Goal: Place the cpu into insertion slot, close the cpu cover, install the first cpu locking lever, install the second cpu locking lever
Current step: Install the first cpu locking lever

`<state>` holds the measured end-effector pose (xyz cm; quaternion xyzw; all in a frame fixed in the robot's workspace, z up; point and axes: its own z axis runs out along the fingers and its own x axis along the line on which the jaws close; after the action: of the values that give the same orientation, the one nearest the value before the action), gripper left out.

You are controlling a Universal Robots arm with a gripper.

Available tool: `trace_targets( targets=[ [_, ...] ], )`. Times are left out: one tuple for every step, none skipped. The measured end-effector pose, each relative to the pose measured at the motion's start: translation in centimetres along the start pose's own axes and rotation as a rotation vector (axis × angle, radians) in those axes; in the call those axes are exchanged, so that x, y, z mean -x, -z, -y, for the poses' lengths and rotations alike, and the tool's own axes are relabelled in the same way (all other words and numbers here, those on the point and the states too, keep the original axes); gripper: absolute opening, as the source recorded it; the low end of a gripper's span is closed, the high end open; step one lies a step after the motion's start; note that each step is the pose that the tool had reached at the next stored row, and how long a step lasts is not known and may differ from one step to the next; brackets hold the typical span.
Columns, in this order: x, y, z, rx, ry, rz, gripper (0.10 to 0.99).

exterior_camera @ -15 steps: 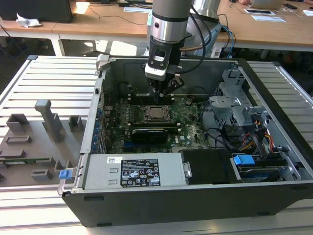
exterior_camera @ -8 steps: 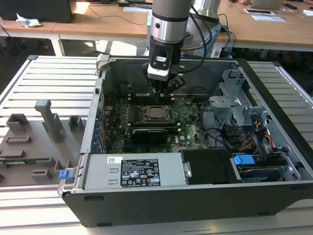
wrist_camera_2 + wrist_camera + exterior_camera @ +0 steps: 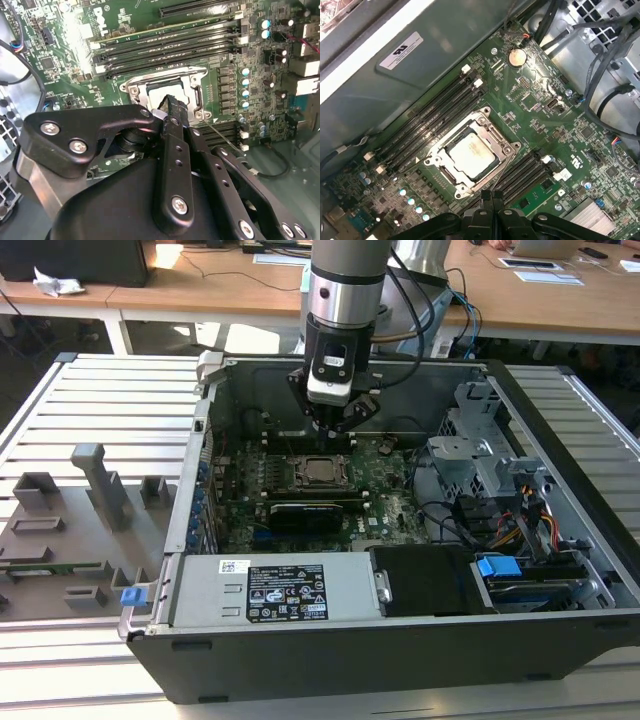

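Gripper (image 3: pixel 331 432), fingers pressed together, hangs just above the cpu (image 3: pixel 470 151) lying in the insertion slot (image 3: pixel 448 175)

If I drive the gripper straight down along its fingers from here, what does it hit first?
Probably the cpu cover framing the cpu. In the exterior view the gripper hangs right above them. Depth is unclear, so I can't tell whether it would land on frame or chip.

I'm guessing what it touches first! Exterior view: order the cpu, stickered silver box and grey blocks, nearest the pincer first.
1. cpu, just beneath the pincer.
2. silver box, along the case's near edge.
3. grey blocks, outside the case, exterior view's left.
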<state>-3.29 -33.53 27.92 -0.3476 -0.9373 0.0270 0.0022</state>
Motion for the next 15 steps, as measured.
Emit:
trace_targets(
  targets=[
    [0.00,0.00,0.00,0.000,0.012,0.0006,0.106],
    [0.00,0.00,0.00,0.000,0.024,0.0012,0.106],
    [0.00,0.00,0.00,0.001,0.036,0.0019,0.106],
    [0.00,0.00,0.00,0.001,0.046,0.0024,0.106],
    [0.00,0.00,0.00,0.001,0.058,0.0030,0.106],
    [0.00,0.00,0.00,0.001,0.072,0.0038,0.106],
    [0.00,0.00,0.00,0.001,0.078,0.0041,0.106],
    [0.00,0.00,0.00,0.001,0.084,0.0044,0.106],
    [0.00,0.00,0.00,0.001,0.094,0.0049,0.106],
    [0.00,0.00,0.00,0.001,0.100,0.0052,0.106],
    [0.00,0.00,0.00,0.002,0.107,0.0056,0.106],
    [0.00,0.00,0.00,0.002,0.161,0.0084,0.106],
    [0.00,0.00,0.00,0.003,0.180,0.0094,0.106],
    [0.00,0.00,0.00,0.003,0.186,0.0097,0.106],
    [0.00,0.00,0.00,0.003,0.193,0.0100,0.106]
  ],
)
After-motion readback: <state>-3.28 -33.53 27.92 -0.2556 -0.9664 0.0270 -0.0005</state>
